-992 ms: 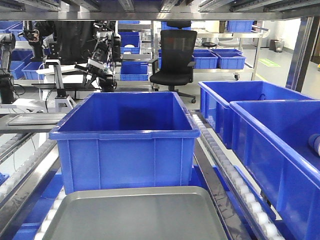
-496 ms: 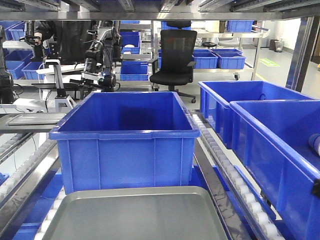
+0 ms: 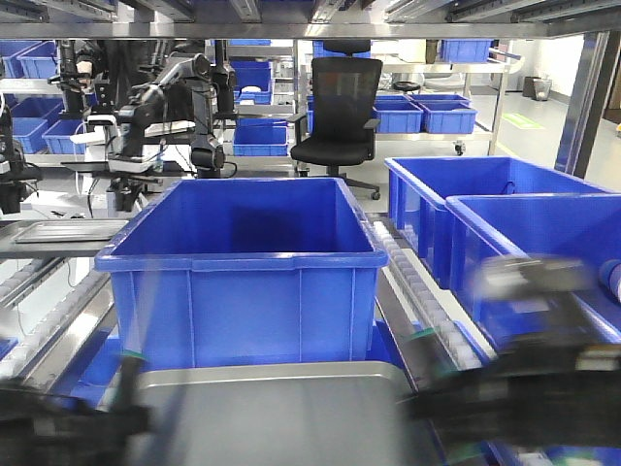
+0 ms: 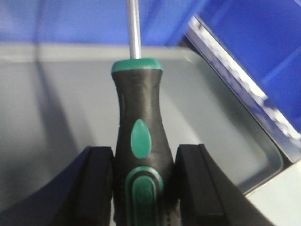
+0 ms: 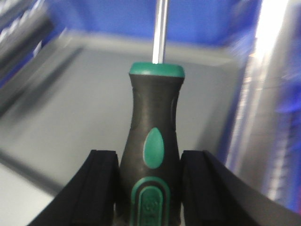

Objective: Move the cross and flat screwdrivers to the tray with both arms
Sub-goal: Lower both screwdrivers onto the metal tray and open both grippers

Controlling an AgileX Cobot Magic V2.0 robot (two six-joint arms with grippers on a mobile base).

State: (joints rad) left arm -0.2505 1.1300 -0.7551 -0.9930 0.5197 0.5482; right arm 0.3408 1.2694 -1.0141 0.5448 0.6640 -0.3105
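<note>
The left screwdriver, black handle with green insets and a green collar, sits clamped between the two black fingers of the left claw, its steel shaft running up and away over the grey tray. The fingers press on both sides of the handle. The tip is out of the picture, so which kind of blade it carries cannot be told.

The right screwdriver looks the same: black and green handle, bright shaft pointing forward. The right claw grips it on both flanks, above the same grey tray, near its right-hand rim. Its tip is also out of view.

In the front view both arms show only as dark blurs, the left arm at the near left corner of the counter and the right arm at the near right. The tray lies at the near edge between them. Just behind it stands a deep blue bin, and more blue bins line the right edge past a roller rail.
</note>
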